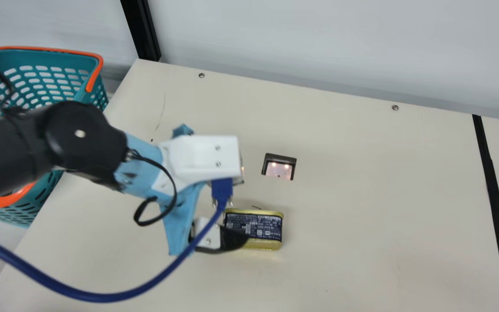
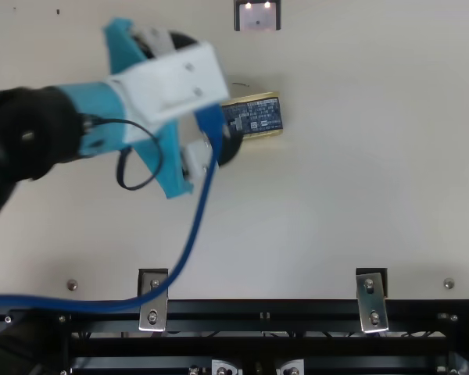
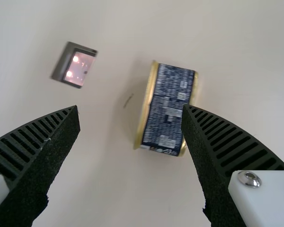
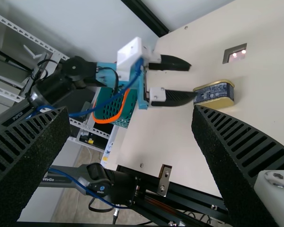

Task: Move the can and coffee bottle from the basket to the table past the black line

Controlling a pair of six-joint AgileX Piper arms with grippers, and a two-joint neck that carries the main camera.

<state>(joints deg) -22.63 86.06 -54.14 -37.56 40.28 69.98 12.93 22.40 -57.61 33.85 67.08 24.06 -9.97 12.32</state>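
Note:
My left gripper (image 1: 234, 239) is over the table in the main view, beside the can (image 1: 254, 229). The can is navy and gold, lying label up on the table, left of the black line (image 1: 492, 182). From the left wrist, the can (image 3: 165, 111) appears near one finger of the left gripper (image 3: 131, 113), which stands open and holds nothing. The basket (image 1: 95, 93), teal with orange handles, stands off the table's left edge, partly hidden by the left arm. My right gripper (image 4: 131, 113) is open with nothing between its fingers, away from the can.
A small dark-framed, lit device or opening (image 1: 279, 166) lies behind the can. A blue cable (image 1: 102, 297) hangs from the left arm across the near side. Metal brackets (image 2: 371, 301) and a black frame (image 2: 313, 310) line the table's near edge.

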